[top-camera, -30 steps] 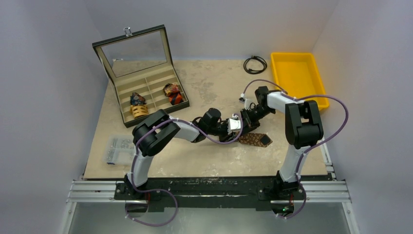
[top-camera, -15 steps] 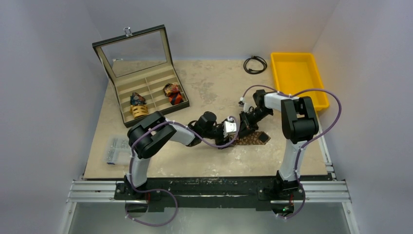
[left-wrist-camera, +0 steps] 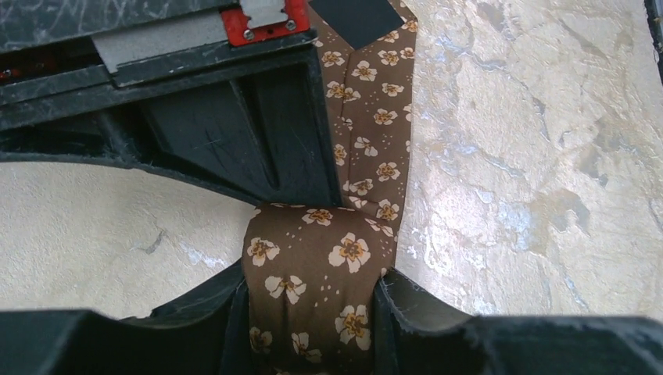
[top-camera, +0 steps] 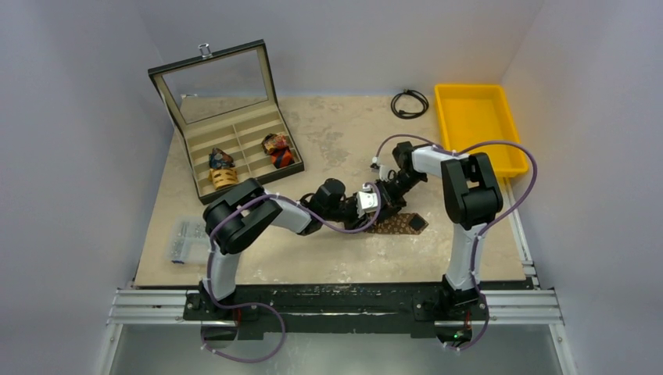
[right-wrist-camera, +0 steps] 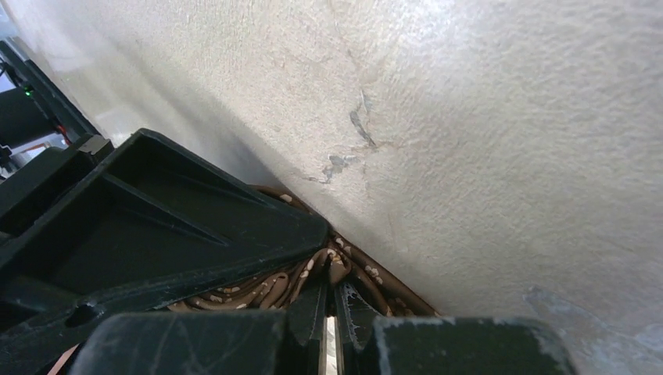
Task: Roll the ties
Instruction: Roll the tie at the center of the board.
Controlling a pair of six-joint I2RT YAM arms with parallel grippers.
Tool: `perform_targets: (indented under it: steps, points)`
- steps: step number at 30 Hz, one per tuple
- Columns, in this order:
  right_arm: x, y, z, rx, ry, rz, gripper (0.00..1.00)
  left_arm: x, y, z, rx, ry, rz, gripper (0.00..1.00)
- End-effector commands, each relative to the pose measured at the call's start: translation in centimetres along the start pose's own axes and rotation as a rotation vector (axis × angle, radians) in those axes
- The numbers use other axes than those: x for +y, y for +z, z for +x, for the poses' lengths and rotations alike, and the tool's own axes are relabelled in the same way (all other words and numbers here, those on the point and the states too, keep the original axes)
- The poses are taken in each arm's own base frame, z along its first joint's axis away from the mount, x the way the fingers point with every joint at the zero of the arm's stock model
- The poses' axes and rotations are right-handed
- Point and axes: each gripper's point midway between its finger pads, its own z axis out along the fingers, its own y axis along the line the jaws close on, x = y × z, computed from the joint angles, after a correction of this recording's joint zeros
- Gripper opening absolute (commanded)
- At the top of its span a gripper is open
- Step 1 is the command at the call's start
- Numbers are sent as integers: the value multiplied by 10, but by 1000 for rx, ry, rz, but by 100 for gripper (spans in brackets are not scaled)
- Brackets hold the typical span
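Observation:
A brown tie with small cream flowers [left-wrist-camera: 367,101] lies on the table, and its near end is rolled into a coil [left-wrist-camera: 313,266]. My left gripper [left-wrist-camera: 310,312] is shut across that coil, with a finger [left-wrist-camera: 422,312] against each side. In the right wrist view my right gripper [right-wrist-camera: 330,301] is shut, and it pinches the coil's folded edges [right-wrist-camera: 297,283] at its tips. In the top view both grippers, the left [top-camera: 377,208] and the right [top-camera: 388,196], meet over the coil mid-table, and the flat tail [top-camera: 403,225] trails right. Four rolled ties sit in the box.
The open display box [top-camera: 242,160] with its raised glass lid stands at the back left. A yellow bin [top-camera: 475,125] is at the back right, and a black cable loop [top-camera: 410,103] lies beside it. A clear packet [top-camera: 186,239] lies near the left edge.
Both grippers and the coil have shifted left over the table. The flat tail of the brown tie has grown shorter.

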Motion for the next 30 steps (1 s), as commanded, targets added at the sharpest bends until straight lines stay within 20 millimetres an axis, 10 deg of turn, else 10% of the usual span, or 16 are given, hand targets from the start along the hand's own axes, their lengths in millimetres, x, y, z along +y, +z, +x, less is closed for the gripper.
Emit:
perform_targets:
  steps: [1,7,19,30]
  points:
    - [-30,19,-35,-65,-141,125,0,3,-4,6,27,34,-21,29]
    - [-16,5,-56,-98,-215,100,2,1,-30,46,167,-9,-79,20]
    - [41,-66,-22,-191,-200,-111,52,-5,-34,74,319,-48,-69,10]
    - [-45,-40,-8,-111,-3,196,5,-5,-31,73,319,-74,-58,7]
